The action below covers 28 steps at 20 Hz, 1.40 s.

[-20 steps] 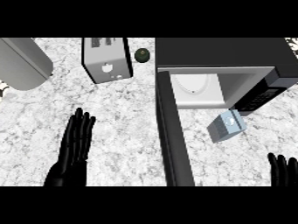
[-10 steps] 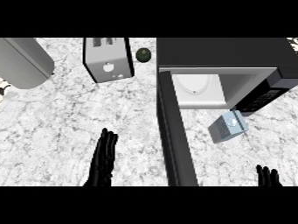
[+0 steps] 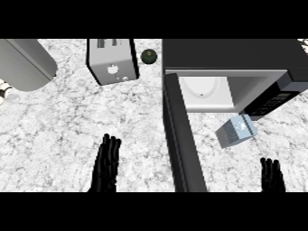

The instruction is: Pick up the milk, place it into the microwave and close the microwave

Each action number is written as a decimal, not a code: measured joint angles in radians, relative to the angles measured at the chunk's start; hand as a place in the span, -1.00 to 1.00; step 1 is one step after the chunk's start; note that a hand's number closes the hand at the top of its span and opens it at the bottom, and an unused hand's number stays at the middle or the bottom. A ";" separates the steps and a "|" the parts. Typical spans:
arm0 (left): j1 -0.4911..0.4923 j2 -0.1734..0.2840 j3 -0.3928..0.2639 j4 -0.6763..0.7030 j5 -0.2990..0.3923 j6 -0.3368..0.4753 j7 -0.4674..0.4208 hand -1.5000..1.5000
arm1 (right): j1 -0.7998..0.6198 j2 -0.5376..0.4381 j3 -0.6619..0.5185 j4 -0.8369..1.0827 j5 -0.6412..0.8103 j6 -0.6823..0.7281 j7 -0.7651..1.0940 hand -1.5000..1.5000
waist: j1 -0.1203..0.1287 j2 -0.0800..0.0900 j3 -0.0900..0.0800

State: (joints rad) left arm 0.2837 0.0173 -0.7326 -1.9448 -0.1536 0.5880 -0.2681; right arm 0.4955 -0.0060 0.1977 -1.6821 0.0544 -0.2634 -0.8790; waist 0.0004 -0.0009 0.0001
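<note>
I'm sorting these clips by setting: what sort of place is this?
Most likely a home kitchen counter. A microwave stands with its door swung open on the marbled countertop, a toaster sits to its left, and a milk carton lies in front of the microwave.

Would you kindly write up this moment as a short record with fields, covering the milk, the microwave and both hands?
milk: small carton lying on the counter, right of the open door, in front of the microwave
microwave: door swung open toward the robot; white plate visible inside
left hand: open, fingers straight, at the lower edge, left of the door, holding nothing
right hand: open, at the lower edge, below the milk, not touching it
other items: toaster, dark round object beside it
task state: milk not yet picked up
</note>
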 measured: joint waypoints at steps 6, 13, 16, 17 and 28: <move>0.016 0.020 -0.009 -0.004 0.022 -0.005 -0.017 -1.00 | -0.115 -0.019 -0.092 0.151 -0.041 0.013 -0.028 -1.00 | 0.003 0.000 0.000; 0.083 0.068 -0.041 0.000 0.078 -0.024 -0.080 -1.00 | -0.300 -0.016 -0.190 0.356 -0.045 -0.015 -0.049 -1.00 | 0.005 0.001 0.000; 0.119 0.116 -0.032 -0.032 0.121 -0.043 -0.106 -1.00 | -0.380 -0.023 -0.235 0.451 -0.049 -0.026 -0.061 -1.00 | 0.007 0.001 0.000; 0.129 0.122 -0.027 -0.016 0.139 -0.051 -0.132 -1.00 | -0.405 -0.024 -0.250 0.491 -0.047 -0.032 -0.074 -1.00 | 0.007 0.001 0.000; 0.219 0.245 0.023 -0.073 0.249 -0.107 -0.222 -1.00 | -0.627 -0.066 -0.414 0.824 -0.101 -0.017 -0.184 1.00 | 0.011 0.002 0.001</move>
State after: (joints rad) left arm 0.5025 0.2619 -0.7096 -2.0180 0.0958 0.4811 -0.4898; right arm -0.1318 -0.0725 -0.2163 -0.8583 -0.0467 -0.2808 -1.0631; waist 0.0113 0.0009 0.0006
